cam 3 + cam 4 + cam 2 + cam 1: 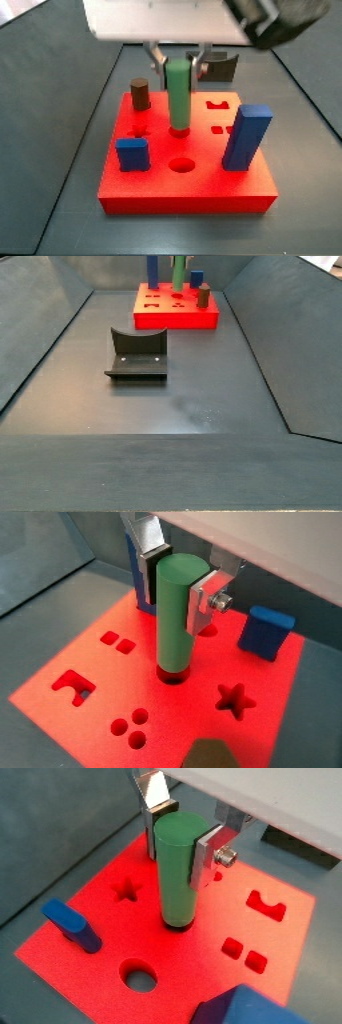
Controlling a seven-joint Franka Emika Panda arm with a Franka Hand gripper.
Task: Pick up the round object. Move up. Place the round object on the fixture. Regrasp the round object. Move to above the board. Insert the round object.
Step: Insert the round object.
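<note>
The round object (175,873), a slim green peg, stands upright in my gripper (181,836), which is shut on its upper part. In both wrist views its lower end sits at the mouth of a round hole in the red board (287,943). The same holds for the peg (174,622), the gripper (179,584) and the board (80,662). In a side view the peg (177,92) rises from the board (187,192) under the gripper (177,58). The dark fixture (136,356) stands apart from the board (174,320), on the floor.
On the board stand a brown cylinder (140,95), a tall blue block (247,135) and a short blue block (131,153). A round hole (182,164), a star (127,890) and a crown cut-out (267,903) are open. Dark sloping walls (40,356) ring the floor.
</note>
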